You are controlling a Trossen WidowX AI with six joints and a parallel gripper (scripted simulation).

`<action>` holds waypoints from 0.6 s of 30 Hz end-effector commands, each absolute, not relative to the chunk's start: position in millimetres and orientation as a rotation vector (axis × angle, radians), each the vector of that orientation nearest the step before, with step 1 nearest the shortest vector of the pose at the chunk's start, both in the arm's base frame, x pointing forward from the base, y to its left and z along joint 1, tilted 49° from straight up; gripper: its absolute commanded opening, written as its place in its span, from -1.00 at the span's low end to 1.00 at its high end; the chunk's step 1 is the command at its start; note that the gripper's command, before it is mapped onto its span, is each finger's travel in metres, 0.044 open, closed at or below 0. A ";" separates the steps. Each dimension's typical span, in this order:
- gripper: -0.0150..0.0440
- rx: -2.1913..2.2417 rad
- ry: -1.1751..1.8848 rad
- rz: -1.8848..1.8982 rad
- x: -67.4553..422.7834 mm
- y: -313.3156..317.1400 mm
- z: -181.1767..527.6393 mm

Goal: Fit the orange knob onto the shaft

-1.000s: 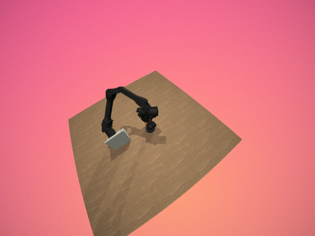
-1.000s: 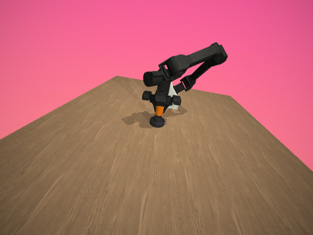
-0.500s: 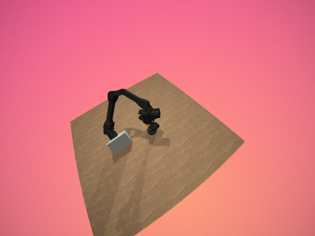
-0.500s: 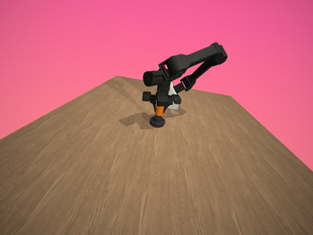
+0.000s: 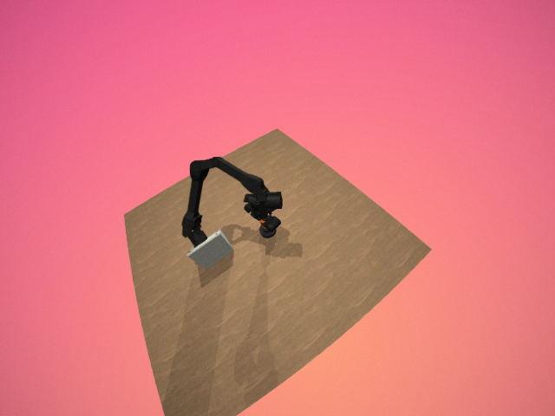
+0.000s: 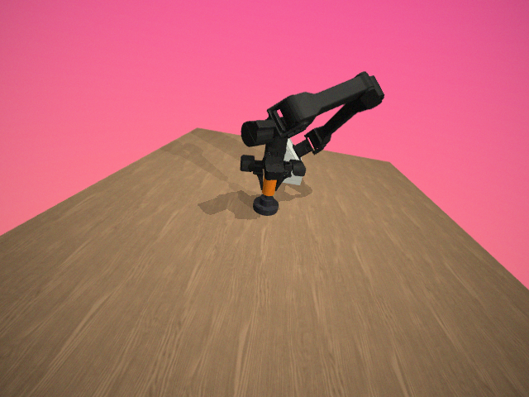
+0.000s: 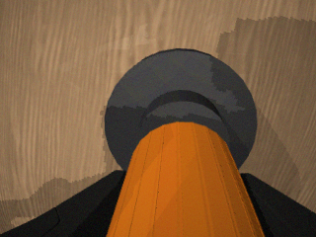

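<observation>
Low in the wrist frame, the gripper is clamped about half-open around the orange knob, seemingly a rigid, light, smooth cylinder best held by its upper flanks, poised over the dark pedestal mid-frame.

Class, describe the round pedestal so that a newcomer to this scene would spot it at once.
Start at the wooden table, then follow the black arm down to its gripper, shut on the orange knob. Directly under the knob sits the round pedestal: a low, dark disc, unlike the pale grey, square-edged base plate.
</observation>
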State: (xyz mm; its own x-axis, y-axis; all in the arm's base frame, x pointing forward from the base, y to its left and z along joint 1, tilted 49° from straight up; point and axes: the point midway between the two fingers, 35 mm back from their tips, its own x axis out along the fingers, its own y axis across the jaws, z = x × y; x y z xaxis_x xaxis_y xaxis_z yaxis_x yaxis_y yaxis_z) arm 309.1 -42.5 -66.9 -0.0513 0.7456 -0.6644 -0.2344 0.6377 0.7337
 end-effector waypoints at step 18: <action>-0.49 0.463 1.402 0.841 310.8 -41.9 -66.9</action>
